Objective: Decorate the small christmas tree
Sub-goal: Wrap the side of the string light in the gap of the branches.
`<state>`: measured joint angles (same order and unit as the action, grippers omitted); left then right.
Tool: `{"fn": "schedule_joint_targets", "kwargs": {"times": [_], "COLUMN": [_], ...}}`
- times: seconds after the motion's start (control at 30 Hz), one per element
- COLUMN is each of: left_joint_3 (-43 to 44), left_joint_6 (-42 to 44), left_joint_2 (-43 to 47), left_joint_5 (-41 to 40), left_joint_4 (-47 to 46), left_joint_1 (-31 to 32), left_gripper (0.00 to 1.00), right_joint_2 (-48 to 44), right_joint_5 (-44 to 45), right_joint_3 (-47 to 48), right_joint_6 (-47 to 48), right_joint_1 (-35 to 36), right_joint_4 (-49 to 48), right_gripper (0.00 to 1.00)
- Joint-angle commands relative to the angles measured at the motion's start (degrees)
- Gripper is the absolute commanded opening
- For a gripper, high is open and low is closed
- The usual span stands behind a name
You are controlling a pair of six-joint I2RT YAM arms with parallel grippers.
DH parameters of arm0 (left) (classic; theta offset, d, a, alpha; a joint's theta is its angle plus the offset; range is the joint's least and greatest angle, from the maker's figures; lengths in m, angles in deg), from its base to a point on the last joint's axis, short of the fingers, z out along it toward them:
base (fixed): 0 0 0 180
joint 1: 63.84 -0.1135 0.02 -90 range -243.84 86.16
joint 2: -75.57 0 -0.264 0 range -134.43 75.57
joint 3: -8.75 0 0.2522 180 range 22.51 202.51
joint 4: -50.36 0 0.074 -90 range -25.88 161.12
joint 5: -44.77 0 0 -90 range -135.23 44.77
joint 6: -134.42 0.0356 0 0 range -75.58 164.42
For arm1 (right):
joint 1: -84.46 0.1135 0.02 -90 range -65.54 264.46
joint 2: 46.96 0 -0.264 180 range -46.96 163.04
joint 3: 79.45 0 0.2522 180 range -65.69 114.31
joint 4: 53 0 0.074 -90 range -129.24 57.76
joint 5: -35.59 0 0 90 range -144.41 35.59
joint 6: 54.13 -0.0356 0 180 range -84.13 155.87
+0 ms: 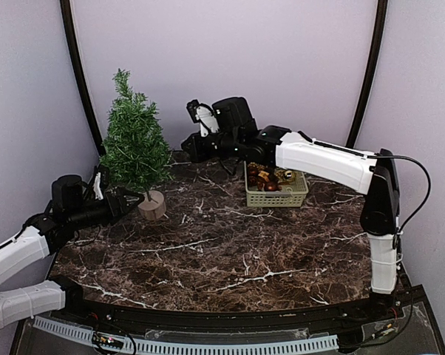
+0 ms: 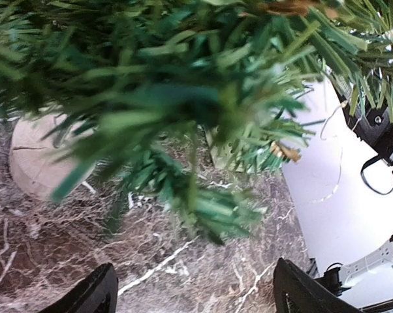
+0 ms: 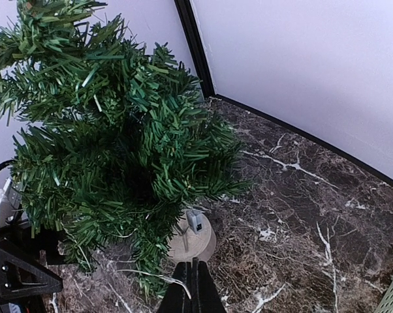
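Note:
The small christmas tree (image 1: pixel 136 140) stands at the back left on its round tan base (image 1: pixel 152 205). Higher than the base, my left gripper (image 1: pixel 123 203) reaches in from the left. Its black fingers (image 2: pixel 92 295) stand wide open over bare marble, with bristly branches (image 2: pixel 183 98) just above and ahead. My right gripper (image 1: pixel 188 146) hovers right of the tree at mid height. Its fingers (image 3: pixel 193 290) are pressed together, and a thin pale wire (image 3: pixel 144 275) runs from their seam into the lower branches. A small grey box (image 3: pixel 194 220) rests on the base (image 3: pixel 203 244).
A pale slatted basket (image 1: pixel 276 197) holding several brown and gold ornaments sits at the back, right of centre, under the right arm. Light walls close in the dark marble table (image 1: pixel 230 259) on three sides.

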<state>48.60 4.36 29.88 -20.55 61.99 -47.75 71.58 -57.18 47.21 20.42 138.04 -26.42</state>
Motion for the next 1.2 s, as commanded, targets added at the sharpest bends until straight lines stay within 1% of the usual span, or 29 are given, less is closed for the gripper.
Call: {"fn": "schedule_joint_targets", "kwargs": {"times": [0.0,0.07,0.13,0.2,0.23,0.27,0.3,0.33,0.37,0.4,0.47,0.5,0.53,0.6,0.73,0.83,0.97,1.07,1.17], "left_joint_3": [-0.06,0.56,1.07,1.78,2.41,2.75,3.29,3.41,3.39,3.33,3.23,3.22,3.11,3.03,3.20,4.40,6.38,7.33,7.33], "left_joint_6": [-3.79,-3.76,-3.41,-2.88,-2.73,-2.37,-2.16,-2.03,-2.04,-2.00,-1.85,-1.58,-1.42,-0.88,0.62,2.15,4.20,5.51,6.71], "left_joint_2": [-2.69,-4.53,-6.50,-7.71,-8.08,-8.71,-8.84,-9.03,-9.00,-8.74,-7.79,-7.29,-6.14,-3.88,1.50,4.82,9.24,11.31,12.71], "left_joint_5": [-4.37,-5.67,-7.54,-8.98,-9.75,-10.06,-10.35,-10.40,-10.06,-9.82,-9.64,-9.90,-10.08,-10.59,-10.85,-11.87,-15.90,-18.70,-18.93], "left_joint_4": [-9.23,-10.68,-11.24,-11.05,-10.66,-9.75,-9.39,-9.16,-9.19,-9.33,-8.70,-7.58,-6.90,-4.16,4.21,13.64,23.99,28.06,30.18], "left_joint_1": [2.40,3.35,4.09,4.45,4.57,4.61,4.68,4.71,4.73,4.73,4.81,4.82,4.77,4.76,4.74,4.73,4.73,4.61,4.56], "left_gripper": [0.85,0.86,0.84,0.75,0.65,0.60,0.52,0.48,0.38,0.33,0.15,0.11,0.04,0.00,0.00,0.00,0.00,0.00,0.00], "right_joint_2": [-3.86,-4.16,-4.56,-4.84,-4.97,-5.13,-5.28,-5.46,-5.55,-5.72,-6.05,-6.23,-6.53,-7.14,-9.52,-11.99,-15.51,-17.86,-19.26], "right_joint_5": [0.31,0.33,0.39,0.39,0.39,0.39,0.39,0.39,0.39,0.39,0.39,0.39,0.31,0.03,0.08,1.26,2.58,4.90,6.35], "right_joint_3": [-1.89,-2.38,-2.95,-3.33,-3.43,-3.48,-3.58,-3.70,-3.86,-4.09,-4.53,-4.82,-5.06,-5.81,-8.11,-10.24,-13.32,-15.08,-15.16], "right_joint_6": [-1.08,-1.17,-1.32,-1.45,-1.49,-1.51,-1.49,-1.52,-1.52,-1.64,-1.69,-1.76,-1.89,-1.94,-1.20,-0.21,1.02,1.34,1.00], "right_joint_1": [0.03,0.03,0.03,0.03,0.03,0.03,0.03,0.03,0.03,0.03,0.04,0.03,0.03,0.09,0.89,2.45,5.90,9.47,12.10], "right_joint_4": [-4.33,-4.47,-4.77,-4.93,-4.92,-4.93,-5.01,-5.05,-5.09,-5.17,-5.31,-5.28,-5.27,-4.91,-3.27,-0.92,3.09,5.87,6.80], "right_gripper": [0.00,0.00,0.00,0.00,0.00,0.00,0.00,0.00,0.00,0.00,0.00,0.00,0.00,0.00,0.00,0.00,0.00,0.00,0.00]}}
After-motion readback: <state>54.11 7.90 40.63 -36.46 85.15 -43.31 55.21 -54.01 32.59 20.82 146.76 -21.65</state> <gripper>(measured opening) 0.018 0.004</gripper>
